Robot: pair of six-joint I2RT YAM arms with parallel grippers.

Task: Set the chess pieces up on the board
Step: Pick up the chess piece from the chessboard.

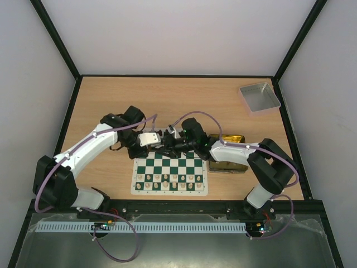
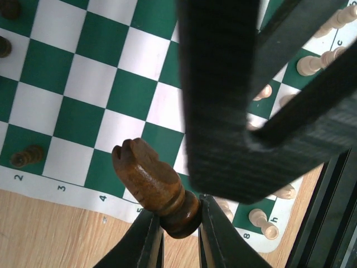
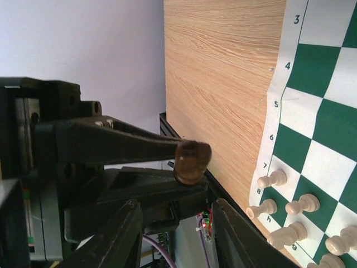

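My left gripper (image 2: 181, 215) is shut on the round base of a dark brown knight (image 2: 148, 178), which tilts out over the board (image 2: 89, 84) near its white border. Three other dark chess pieces (image 2: 26, 157) stand along the board's far side. My right gripper (image 3: 175, 204) is open, and the left gripper's fingers (image 3: 122, 142) and the knight (image 3: 191, 161) lie just past its tips. In the top view both grippers, left (image 1: 162, 143) and right (image 1: 173, 146), meet over the board's (image 1: 167, 163) far edge.
Cream pieces (image 1: 170, 181) fill the board's two near rows, and show as cream pieces (image 3: 271, 179) in the right wrist view. A gold tin (image 1: 228, 156) lies to the right of the board under my right arm. A grey tray (image 1: 259, 96) sits at the back right.
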